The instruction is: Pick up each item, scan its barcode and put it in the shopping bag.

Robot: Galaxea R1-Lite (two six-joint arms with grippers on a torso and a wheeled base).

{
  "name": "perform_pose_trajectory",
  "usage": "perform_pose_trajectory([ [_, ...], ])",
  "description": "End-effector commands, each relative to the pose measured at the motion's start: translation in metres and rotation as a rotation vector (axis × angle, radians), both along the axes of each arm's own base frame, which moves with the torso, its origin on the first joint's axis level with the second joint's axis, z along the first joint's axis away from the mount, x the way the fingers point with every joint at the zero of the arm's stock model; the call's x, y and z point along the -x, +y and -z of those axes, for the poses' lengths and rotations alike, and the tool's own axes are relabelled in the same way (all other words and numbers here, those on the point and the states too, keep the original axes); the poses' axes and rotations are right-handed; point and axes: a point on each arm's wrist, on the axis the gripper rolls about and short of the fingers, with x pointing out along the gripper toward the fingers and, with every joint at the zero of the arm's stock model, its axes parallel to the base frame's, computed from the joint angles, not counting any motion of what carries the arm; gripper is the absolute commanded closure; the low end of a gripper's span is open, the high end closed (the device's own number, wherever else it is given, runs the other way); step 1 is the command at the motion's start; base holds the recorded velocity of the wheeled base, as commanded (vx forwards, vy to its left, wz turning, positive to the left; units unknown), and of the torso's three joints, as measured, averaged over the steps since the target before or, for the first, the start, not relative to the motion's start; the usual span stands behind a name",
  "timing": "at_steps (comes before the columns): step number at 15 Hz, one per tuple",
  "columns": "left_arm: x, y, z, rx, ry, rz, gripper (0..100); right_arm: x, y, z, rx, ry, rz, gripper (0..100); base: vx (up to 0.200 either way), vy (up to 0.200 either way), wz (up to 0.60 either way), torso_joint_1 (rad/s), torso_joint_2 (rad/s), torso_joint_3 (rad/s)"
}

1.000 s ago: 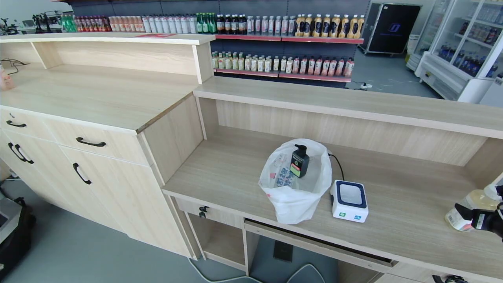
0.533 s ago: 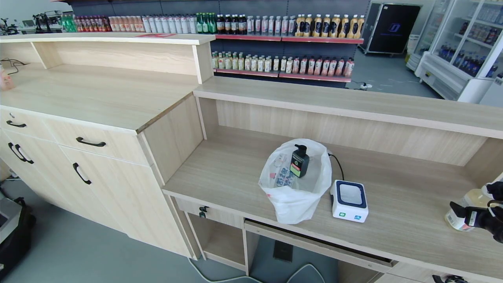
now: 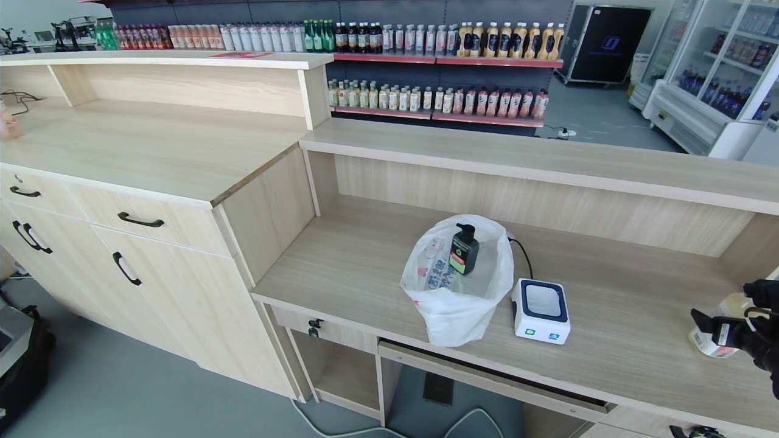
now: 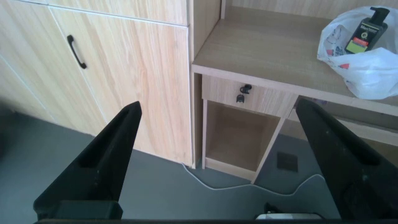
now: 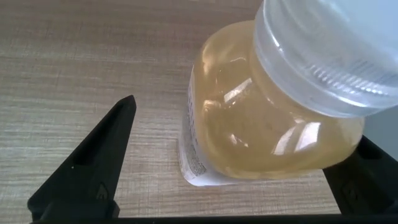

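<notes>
The right gripper [image 3: 727,307] stood open astride the amber-liquid bottle [image 5: 261,124] at the right end of the counter [image 3: 608,340], not clamped on it. The left gripper [image 4: 217,104] hung wide open and empty. The shopping bag [image 3: 456,310] sat just beside the scanner [image 3: 541,310].

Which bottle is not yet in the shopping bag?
The yellow-liquid bottle by the right pincer; the black pump bottle already sits inside the bag.

A white plastic shopping bag [image 3: 456,298] stands open, with a black pump bottle [image 3: 464,250] upright inside. At its 3 o'clock, just beside it, sits a white barcode scanner [image 3: 541,311]. Well beyond, also at 3 o'clock, is a white-capped bottle of yellow liquid [image 3: 725,310].
</notes>
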Motion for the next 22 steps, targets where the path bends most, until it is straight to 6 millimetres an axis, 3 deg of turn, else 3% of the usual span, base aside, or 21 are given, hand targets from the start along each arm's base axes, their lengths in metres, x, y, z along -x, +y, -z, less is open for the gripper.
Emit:
perform_pose_trajectory([
  [1, 0.0, 0.0, 0.0, 0.0, -0.001, 0.0, 0, -0.006, 0.001, 0.013, -0.005, 0.02, -0.013, 0, 0.0, 0.0, 0.0, 0.0, 0.0, 0.0],
  [6, 0.0, 0.0, 0.0, 0.0, -0.001, 0.0, 0, -0.025, -0.002, 0.019, 0.014, -0.004, -0.039, 0, 0.0, 0.0, 0.0, 0.0, 0.0, 0.0],
  [7, 0.0, 0.0, 0.0, 0.0, -0.001, 0.0, 0, -0.028, -0.001, 0.018, 0.019, -0.011, -0.047, 100, 0.0, 0.0, 0.0, 0.0, 0.0, 0.0],
  [17, 0.0, 0.0, 0.0, 0.0, -0.001, 0.0, 0, -0.041, 0.012, 0.011, 0.058, -0.027, -0.097, 100, 0.0, 0.0, 0.0, 0.0, 0.0, 0.0],
  [19, 0.0, 0.0, 0.0, 0.0, -0.001, 0.0, 0, -0.04, 0.014, 0.0, 0.032, -0.048, -0.096, 100, 0.0, 0.0, 0.0, 0.0, 0.0, 0.0],
  [22, 0.0, 0.0, 0.0, 0.0, -0.001, 0.0, 0, -0.035, 0.026, -0.047, -0.149, -0.061, -0.121, 100, 0.0, 0.0, 0.0, 0.0, 0.0, 0.0],
])
